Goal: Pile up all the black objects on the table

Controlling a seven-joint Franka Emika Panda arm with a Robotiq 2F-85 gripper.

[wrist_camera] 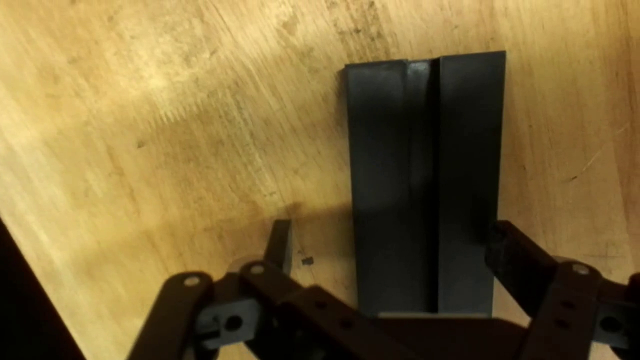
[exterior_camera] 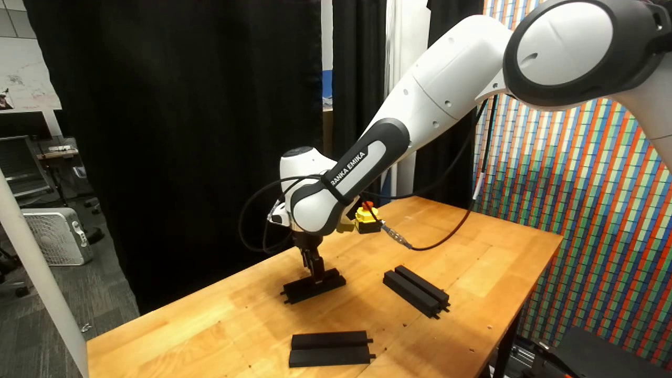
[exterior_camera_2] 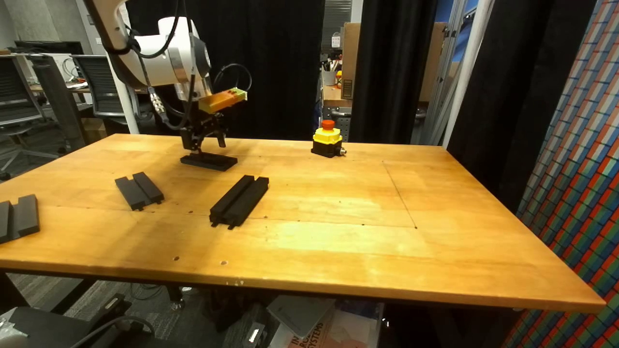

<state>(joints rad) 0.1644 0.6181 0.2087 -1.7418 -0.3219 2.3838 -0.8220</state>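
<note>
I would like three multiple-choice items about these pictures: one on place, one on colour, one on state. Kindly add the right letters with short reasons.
1. Where are the jaws?
A) Over the floor
B) Behind the curtain
C) At a black plate

2. What colour is the knob on the yellow box?
A) Blue
B) Red
C) Green

3. How do the jaws stand?
A) Apart
B) Pressed together
C) Clamped on the plate

1 C: both exterior views show them at the plate.
2 B: both exterior views show it red.
3 A: the wrist view shows the plate and bare table between them.
</note>
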